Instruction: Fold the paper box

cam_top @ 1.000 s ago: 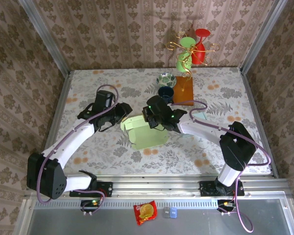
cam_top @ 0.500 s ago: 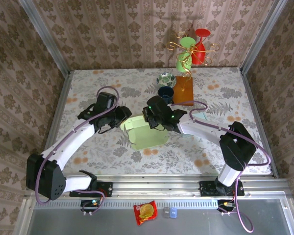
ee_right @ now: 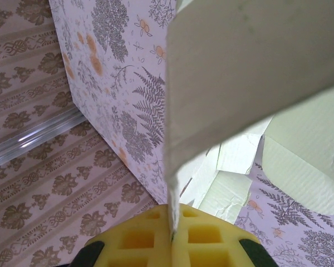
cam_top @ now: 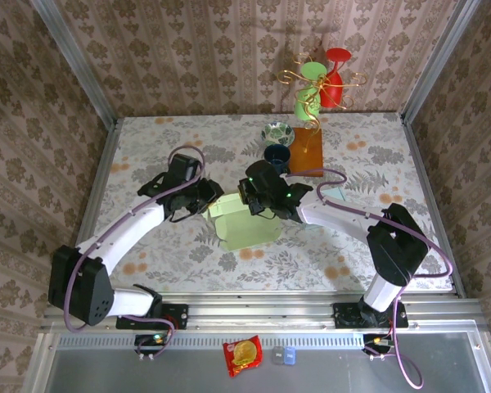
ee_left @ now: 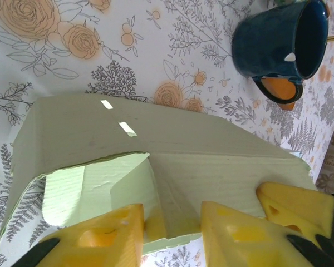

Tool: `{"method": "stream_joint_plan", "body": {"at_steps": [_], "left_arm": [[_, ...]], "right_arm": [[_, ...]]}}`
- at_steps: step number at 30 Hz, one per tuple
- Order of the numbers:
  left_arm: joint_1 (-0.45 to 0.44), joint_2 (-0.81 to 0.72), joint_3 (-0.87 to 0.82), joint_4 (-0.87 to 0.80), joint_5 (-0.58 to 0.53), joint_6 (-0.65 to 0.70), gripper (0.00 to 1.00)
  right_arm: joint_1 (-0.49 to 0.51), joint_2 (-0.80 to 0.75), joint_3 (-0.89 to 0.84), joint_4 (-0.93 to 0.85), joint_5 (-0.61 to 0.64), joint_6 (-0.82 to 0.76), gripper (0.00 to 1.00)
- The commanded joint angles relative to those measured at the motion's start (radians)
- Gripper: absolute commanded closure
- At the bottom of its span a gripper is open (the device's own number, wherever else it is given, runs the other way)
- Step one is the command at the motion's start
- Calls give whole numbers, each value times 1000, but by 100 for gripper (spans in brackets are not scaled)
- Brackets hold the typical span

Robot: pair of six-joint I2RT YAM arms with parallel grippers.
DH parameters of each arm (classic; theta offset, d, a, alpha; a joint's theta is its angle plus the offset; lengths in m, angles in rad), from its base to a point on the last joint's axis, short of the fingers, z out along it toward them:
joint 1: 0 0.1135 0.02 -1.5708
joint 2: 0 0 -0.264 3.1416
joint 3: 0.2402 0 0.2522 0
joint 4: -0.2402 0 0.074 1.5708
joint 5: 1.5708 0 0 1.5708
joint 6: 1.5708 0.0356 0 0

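The paper box [cam_top: 245, 223] is pale green cardboard, partly folded, lying mid-table. My left gripper [cam_top: 208, 199] is at its left end. In the left wrist view the box [ee_left: 211, 161] shows an upright panel, and a folded inner flap sits between my left gripper's [ee_left: 172, 236] yellow fingers [ee_left: 103, 236], which stand apart on either side of it. My right gripper [cam_top: 251, 196] is at the box's far edge. In the right wrist view it [ee_right: 172, 236] is shut on the thin edge of a box panel [ee_right: 250, 72].
A dark blue mug [cam_top: 277, 154] [ee_left: 281, 39] and a patterned bowl [cam_top: 277, 133] stand just behind the box, beside a wooden board [cam_top: 305, 152]. A wire stand with green and red cups [cam_top: 319, 82] is at the back. A snack packet [cam_top: 242, 354] lies below the table rail.
My left gripper has moved down onto the box's left end, and its jaws have narrowed around the flap. The right arm has held still.
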Motion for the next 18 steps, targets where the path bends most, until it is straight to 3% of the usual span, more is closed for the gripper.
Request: {"method": "stream_joint_plan", "body": {"at_steps": [1, 10, 18], "left_arm": [[7, -28, 4, 21, 1, -1, 70], [159, -175, -42, -110, 11, 117, 52], [338, -228, -181, -109, 95, 280, 59]], "right_arm": [[4, -43, -25, 21, 5, 8, 100], [-15, -72, -117, 100, -22, -64, 100], [-34, -22, -182, 214, -66, -113, 100]]}}
